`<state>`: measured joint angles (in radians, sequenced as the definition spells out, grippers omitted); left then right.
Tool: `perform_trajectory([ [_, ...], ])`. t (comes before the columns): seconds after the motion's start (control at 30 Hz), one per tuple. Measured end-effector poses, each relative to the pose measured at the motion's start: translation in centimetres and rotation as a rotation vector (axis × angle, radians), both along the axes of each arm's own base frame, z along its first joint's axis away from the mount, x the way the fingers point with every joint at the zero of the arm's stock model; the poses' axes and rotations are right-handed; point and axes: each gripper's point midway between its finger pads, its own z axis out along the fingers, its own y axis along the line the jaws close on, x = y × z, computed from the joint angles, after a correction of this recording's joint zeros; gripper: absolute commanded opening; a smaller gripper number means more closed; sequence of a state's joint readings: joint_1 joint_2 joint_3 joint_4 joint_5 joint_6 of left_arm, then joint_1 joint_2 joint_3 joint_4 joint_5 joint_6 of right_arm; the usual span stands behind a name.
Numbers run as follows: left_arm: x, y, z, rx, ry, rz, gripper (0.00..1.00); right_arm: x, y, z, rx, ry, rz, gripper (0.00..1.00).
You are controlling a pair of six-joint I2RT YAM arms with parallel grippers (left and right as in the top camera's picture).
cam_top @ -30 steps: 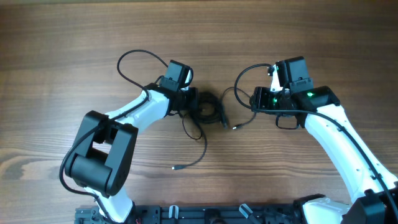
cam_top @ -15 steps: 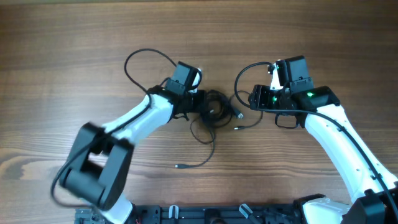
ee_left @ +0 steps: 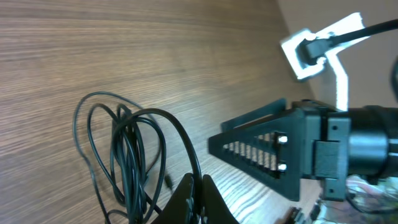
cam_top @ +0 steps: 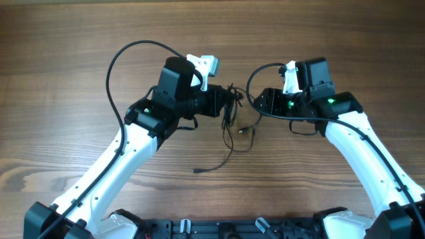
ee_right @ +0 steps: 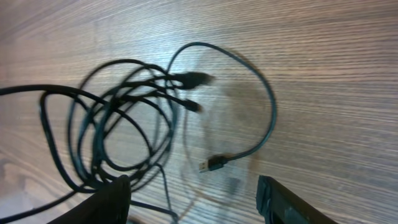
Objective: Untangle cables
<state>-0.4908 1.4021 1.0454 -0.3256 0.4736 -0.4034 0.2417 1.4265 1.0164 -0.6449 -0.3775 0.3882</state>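
— Left claw [ee_left: 199, 185]?
— Pressed together, pinching the very thin black flexible cables [ee_left: 126, 160] right at the tips.
— And the rest of the bundle?
— Fanned out in tangled loops just ahead of those tips and off to one side, over the brown wood-grain tabletop [ee_left: 93, 50]. Cannot tell whether lifted or resting.
— Right claw [ee_right: 193, 186]?
— Spread wide, gripping nothing. Well apart, the black fingers [ee_right: 113, 200], with the loops ahead of the gap and leaning towards one finger.
— Touching the cables?
— Cannot tell; blurred there.
— Any ends showing?
— Yes. A small silver-tipped connector plug [ee_right: 213, 164] just ahead of the right claw, roughly in line with the gap. A second small dark plug [cam_top: 197, 170] at the end of a long strand, well away from the left claw, back towards the arm bases, flat on the wood.
— Claws relative to each other?
— Facing, near but apart, with the bundle between them. From the left claw's side, a ribbed black pad [ee_left: 258, 152] of the right claw just beside the loops.
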Motion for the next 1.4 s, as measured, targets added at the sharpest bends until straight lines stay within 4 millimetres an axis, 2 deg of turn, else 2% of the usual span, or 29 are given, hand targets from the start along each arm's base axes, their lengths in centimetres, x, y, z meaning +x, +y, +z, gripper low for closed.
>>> perform_trajectory([
  [0.17,-0.4,-1.1,1.3,-0.069,-0.012,-0.053,0.04,-0.1,-0.1,-0.1,-0.003,0.004,0.001,0.63],
  [0.3,-0.7,-0.4,0.1,-0.028,0.034,-0.029,0.04,-0.2,-1.0,-0.6,-0.054,0.014,-0.025,0.64],
  [0.37,-1.0,1.2,-2.0,0.067,0.091,0.038,0.04,-0.2,-1.2,-0.7,-0.067,0.017,-0.031,0.64],
  [0.47,-0.8,1.7,-2.4,0.096,0.100,0.077,0.06,-0.3,-1.3,-0.8,-0.075,0.020,-0.032,0.63],
  [0.53,-1.1,1.3,-2.5,0.099,0.107,0.079,0.22,-0.5,-1.8,-1.1,-0.100,0.029,-0.041,0.63],
  [0.6,-2.0,0.0,-2.5,0.095,0.109,0.052,0.52,-0.9,-2.8,-1.7,-0.158,0.053,-0.062,0.64],
  [0.63,-2.3,-0.4,-2.5,0.097,0.106,0.038,0.56,-1.2,-3.4,-2.0,-0.188,0.068,-0.080,0.64],
  [0.73,-3.9,-2.0,-3.1,0.121,0.105,-0.030,0.56,-2.4,-6.3,-3.0,-0.324,0.133,-0.180,0.71],
  [0.8,-4.6,-1.7,-3.8,0.161,0.109,-0.058,0.58,-2.6,-7.2,-3.1,-0.366,0.144,-0.217,0.76],
  [0.9,-4.6,0.8,-5.7,0.284,0.140,-0.008,0.55,-2.4,-8.1,-3.1,-0.405,0.134,-0.254,0.83],
  [1.0,-3.6,4.5,-7.1,0.402,0.166,0.102,0.55,-1.9,-7.8,-2.9,-0.387,0.113,-0.258,0.84],
  [1.07,-2.1,7.4,-7.4,0.445,0.177,0.214,0.62,-1.6,-7.3,-2.8,-0.364,0.102,-0.241,0.83],
  [1.13,-1.1,9.3,-7.5,0.444,0.206,0.309,0.65,-1.5,-6.9,-2.7,-0.347,0.098,-0.230,0.83],
  [1.23,-0.4,10.9,-8.1,0.432,0.258,0.405,0.66,-1.5,-6.8,-2.7,-0.338,0.100,-0.221,0.84],
  [1.3,-0.3,11.1,-9.0,0.436,0.294,0.425,0.66,-1.5,-6.7,-2.7,-0.336,0.101,-0.220,0.84],
  [1.4,-0.5,10.9,-11.3,0.467,0.362,0.426,0.69,-1.6,-6.6,-2.7,-0.331,0.102,-0.214,0.83],
])
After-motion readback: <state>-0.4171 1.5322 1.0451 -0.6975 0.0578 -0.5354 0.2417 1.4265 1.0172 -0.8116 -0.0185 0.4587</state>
